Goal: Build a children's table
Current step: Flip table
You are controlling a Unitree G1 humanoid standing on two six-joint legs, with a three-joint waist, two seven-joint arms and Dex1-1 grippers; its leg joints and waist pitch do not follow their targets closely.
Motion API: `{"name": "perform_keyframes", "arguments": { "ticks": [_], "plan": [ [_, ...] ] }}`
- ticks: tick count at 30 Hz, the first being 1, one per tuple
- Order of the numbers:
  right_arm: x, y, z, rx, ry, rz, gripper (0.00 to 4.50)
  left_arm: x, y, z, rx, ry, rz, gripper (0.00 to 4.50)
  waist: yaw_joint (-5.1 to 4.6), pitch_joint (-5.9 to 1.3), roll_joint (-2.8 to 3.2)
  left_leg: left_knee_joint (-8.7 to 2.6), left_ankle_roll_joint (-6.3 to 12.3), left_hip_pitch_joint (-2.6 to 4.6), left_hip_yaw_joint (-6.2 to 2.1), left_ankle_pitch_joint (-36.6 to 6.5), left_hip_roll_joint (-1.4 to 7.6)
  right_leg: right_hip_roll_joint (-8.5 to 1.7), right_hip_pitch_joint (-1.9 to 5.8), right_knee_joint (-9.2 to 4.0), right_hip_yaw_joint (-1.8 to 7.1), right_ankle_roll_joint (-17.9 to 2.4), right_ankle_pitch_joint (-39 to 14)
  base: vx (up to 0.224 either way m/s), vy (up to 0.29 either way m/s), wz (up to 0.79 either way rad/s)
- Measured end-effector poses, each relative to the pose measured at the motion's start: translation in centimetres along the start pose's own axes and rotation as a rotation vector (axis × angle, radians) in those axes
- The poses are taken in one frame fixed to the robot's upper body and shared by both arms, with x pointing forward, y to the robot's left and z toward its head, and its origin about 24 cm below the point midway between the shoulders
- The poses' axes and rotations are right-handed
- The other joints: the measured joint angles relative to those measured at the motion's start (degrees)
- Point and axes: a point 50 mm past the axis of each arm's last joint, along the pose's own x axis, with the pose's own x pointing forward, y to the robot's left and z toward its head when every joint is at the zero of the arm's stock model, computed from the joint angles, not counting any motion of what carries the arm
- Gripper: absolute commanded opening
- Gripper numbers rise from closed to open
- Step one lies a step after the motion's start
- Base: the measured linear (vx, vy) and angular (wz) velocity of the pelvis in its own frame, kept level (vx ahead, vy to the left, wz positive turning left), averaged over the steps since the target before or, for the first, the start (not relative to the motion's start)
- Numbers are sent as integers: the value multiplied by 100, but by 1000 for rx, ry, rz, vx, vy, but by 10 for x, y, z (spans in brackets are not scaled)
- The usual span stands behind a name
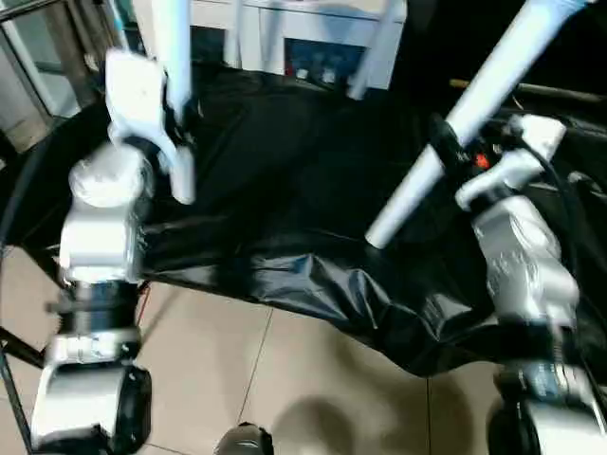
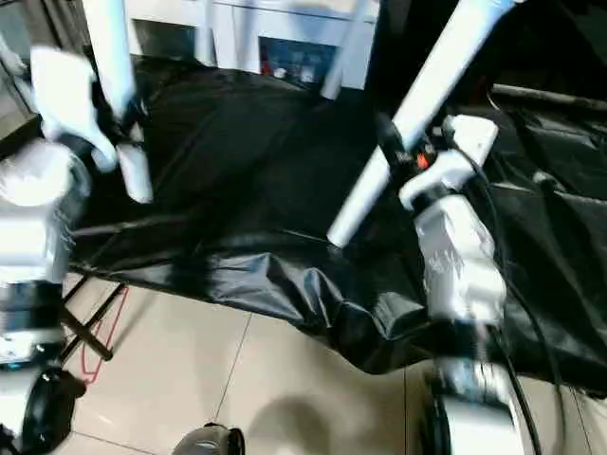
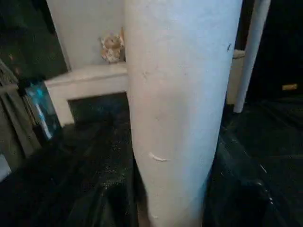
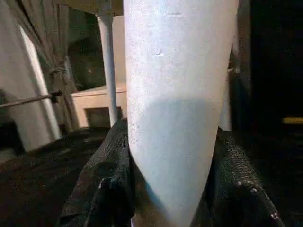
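Over black sheeting (image 1: 313, 218), each tool (image 4: 170, 189) (image 1: 175, 133) clamps a white leg (image 1: 474, 104) (image 1: 174, 57).

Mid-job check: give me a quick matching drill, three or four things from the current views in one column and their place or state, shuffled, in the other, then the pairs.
Things:
1. leg in the left end effector
2. leg in the right end effector
3. black sheet
4. tiled floor

Place or state:
A. draped and wrinkled over the work surface
B. held close to upright on the robot's left
C. pale, below the sheet's near edge
D. held slanted, lower end pointing down toward the sheet

Pairs: 1-B, 2-D, 3-A, 4-C
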Motion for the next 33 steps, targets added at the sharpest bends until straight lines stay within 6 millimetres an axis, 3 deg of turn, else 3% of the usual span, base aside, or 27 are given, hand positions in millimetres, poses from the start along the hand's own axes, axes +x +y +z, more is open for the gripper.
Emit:
{"name": "perform_keyframes", "arguments": {
  "ticks": [5, 9, 17, 19, 20, 22, 28, 33],
  "plan": [
    [-6, 13, -3, -80, 14, -58, 161, 2, 0, -25, -40, 58, -4, 170, -129, -8, -8, -24, -4, 37, -7, 2, -7, -1, 39, -27, -1, 27, -1, 0, 0, 0],
    [-4, 16, -4, -140, 25, -102, 161, 2, -3, -39, -73, 96, -9, 170, -166, -14, -19, -37, -4, 47, -15, 2, -8, 0, 44, -50, -5, 27, 1, 0, 0, 0],
    [10, 22, -16, -176, 62, -138, 161, 8, 5, -50, -69, 97, 6, 170, -301, -53, -48, -83, -5, 73, -32, 1, -31, -3, 50, -101, 0, 31, 12, 0, 0, 0],
    [13, 25, -20, -179, 77, -134, 161, 6, 9, -52, -71, 107, 15, 170, -316, -61, -56, -91, -5, 108, -47, 1, -41, -6, 60, -110, 0, 32, 12, 0, 0, 0],
    [14, 26, -21, -179, 80, -131, 161, 6, 10, -53, -69, 110, 18, 205, -319, -60, -56, -95, -5, 122, -56, 1, -45, -6, 69, -116, -2, 32, 11, 0, 0, 0],
    [14, 28, -23, -177, 84, -124, 231, 3, 13, -55, -57, 119, 21, 240, -332, -59, -55, -104, -9, 152, -78, -2, -55, -6, 83, -134, -3, 33, 9, 0, 0, 0],
    [-2, 32, -60, -162, 239, -99, 284, -12, 19, -58, 15, 125, 7, 285, -408, -17, -10, -172, -78, 133, -99, -47, -88, -19, 25, -231, 2, 25, 13, 0, 0, 0],
    [-3, 34, -49, -178, 210, -69, 323, -29, 15, -59, 3, 112, 0, 333, -430, -5, -50, -158, -84, 84, -70, -39, -84, -20, -18, -226, 15, -44, 180, 0, 0, 0]
  ]
}}
